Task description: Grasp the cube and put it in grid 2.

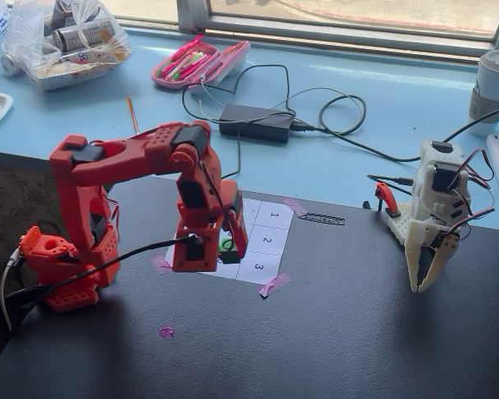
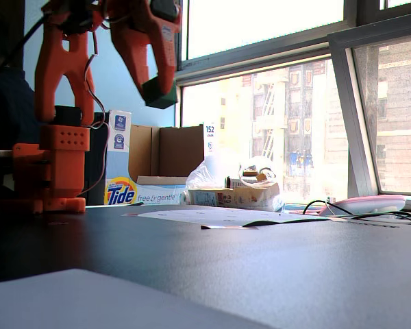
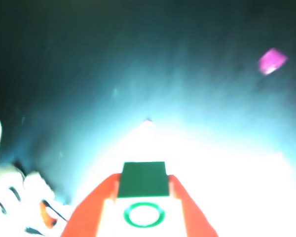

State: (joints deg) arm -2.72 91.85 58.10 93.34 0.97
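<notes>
**Green cube held above the numbered sheet**

Green cube (image 3: 142, 179) sits clamped between my two orange fingers (image 3: 185, 207); my gripper (image 1: 224, 247) grasps it on two opposite sides. In a fixed view the cube (image 2: 159, 93) hangs clear of the dark table (image 2: 260, 267), not touching it. My gripper is over the white sheet (image 1: 270, 241), toward the table's far edge, just left of the cell marked 2 (image 1: 268, 240). Pink tape scrap (image 3: 272, 61) shows in the blurred wrist view.

Pink pencil case (image 1: 200, 64), black power brick (image 1: 255, 123), Tide box (image 2: 145, 190).
</notes>
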